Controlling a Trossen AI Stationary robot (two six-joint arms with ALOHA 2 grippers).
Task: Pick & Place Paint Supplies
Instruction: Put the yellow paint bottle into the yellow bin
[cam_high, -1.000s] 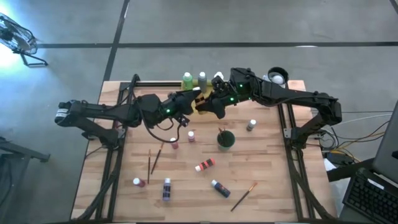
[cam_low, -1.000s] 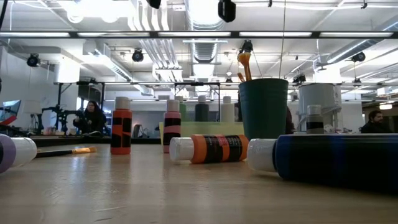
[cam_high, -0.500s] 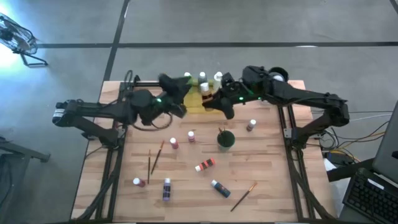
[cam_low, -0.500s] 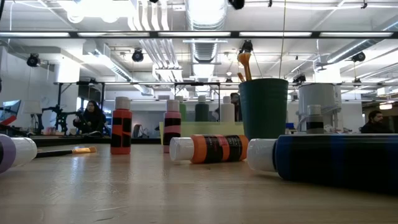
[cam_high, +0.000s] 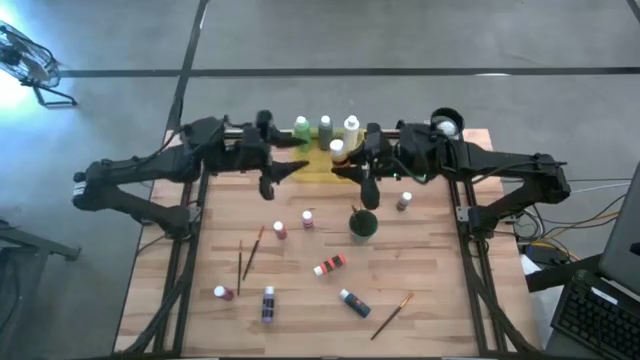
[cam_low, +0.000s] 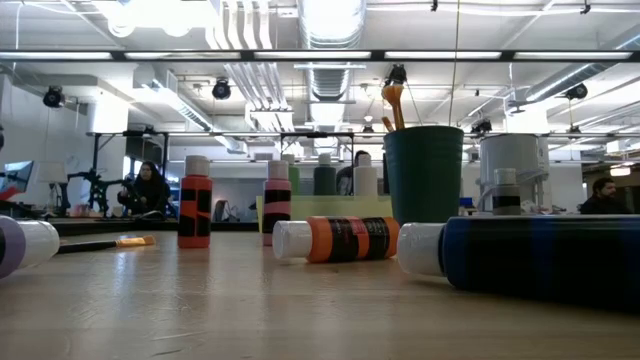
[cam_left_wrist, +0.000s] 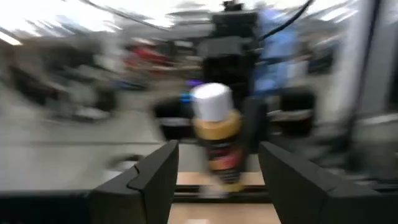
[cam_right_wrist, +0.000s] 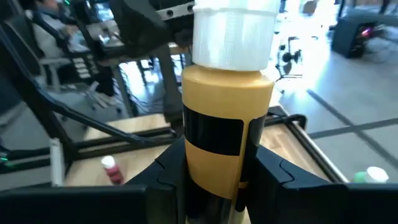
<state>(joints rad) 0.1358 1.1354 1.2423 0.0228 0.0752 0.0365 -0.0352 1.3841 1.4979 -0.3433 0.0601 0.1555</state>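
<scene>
My right gripper (cam_high: 348, 165) is shut on an ochre paint bottle (cam_right_wrist: 227, 106) with a white cap and a black label, over the right end of the translucent yellow tray (cam_high: 318, 163). My left gripper (cam_high: 285, 175) is open and empty just left of it, its fingers pointing at the bottle (cam_left_wrist: 217, 137). Three white-capped bottles (cam_high: 325, 126) stand along the tray's far side. More bottles (cam_high: 330, 265) and thin wooden brushes (cam_high: 250, 252) lie on the wood table nearer the front. My right gripper pinches the ochre bottle's lower body (cam_right_wrist: 214, 171) between its two fingers, one on each side. The fingers come roughly level from the table's right. The bottle is upright, cap (cam_high: 338, 150) up. The gripper holds its base well clear of the tray.
A dark green cup (cam_high: 363, 222) holding a brush stands right of centre. Small bottles stand beside it (cam_high: 403, 202) and left of it (cam_high: 308, 218). A blue bottle (cam_high: 353, 302), a purple one (cam_high: 268, 305) and a brush (cam_high: 392, 315) lie near the front edge.
My left gripper, which met my right gripper over the tray a second ago, has drawn back toward the table's left edge and now points at the bottle from a short way off. My right gripper stays over the tray's right end with the ochre bottle.
</scene>
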